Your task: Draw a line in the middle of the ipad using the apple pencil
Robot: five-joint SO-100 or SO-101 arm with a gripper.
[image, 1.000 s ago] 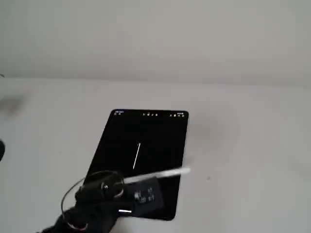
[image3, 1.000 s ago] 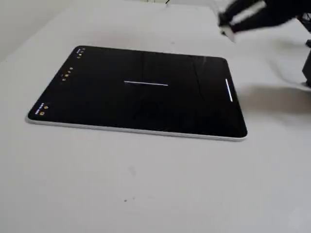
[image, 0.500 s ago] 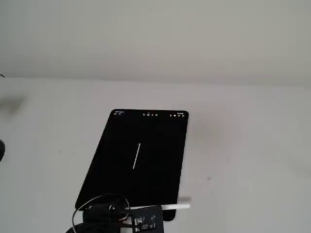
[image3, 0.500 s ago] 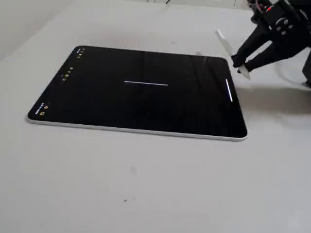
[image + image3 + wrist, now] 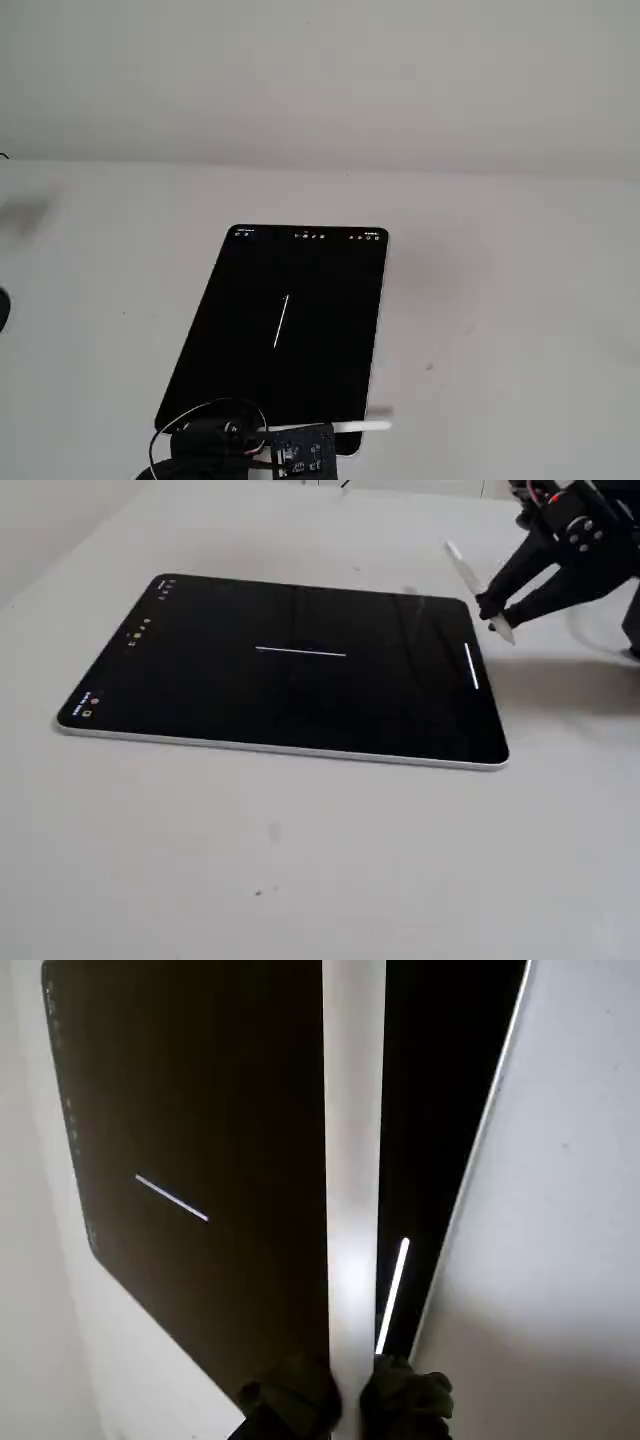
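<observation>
A black gripper (image 5: pixel 497 611) pinches the apple pencil (image 5: pixel 478 590) — a slim white stylus held tilted above the ipad's (image 5: pixel 200 695) right short edge in a fixed view. The line (image 5: pixel 300 653), white, crosses mid-screen — tablet flat on the table (image 5: pixel 300 860).

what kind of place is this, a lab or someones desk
Probably a bare tabletop test setup, not a lived-in desk: only the ipad lies on the plain grey table, with the tool holding the apple pencil beside it.

1 ipad (image 5: pixel 250 690), flat on the table (image 5: pixel 300 860). 1 apple pencil (image 5: pixel 478 580). 1 gripper (image 5: pixel 497 608). 1 line (image 5: pixel 300 653) mid-screen; 1 shorter white bar (image 5: pixel 471 667) near the screen's right edge.
</observation>
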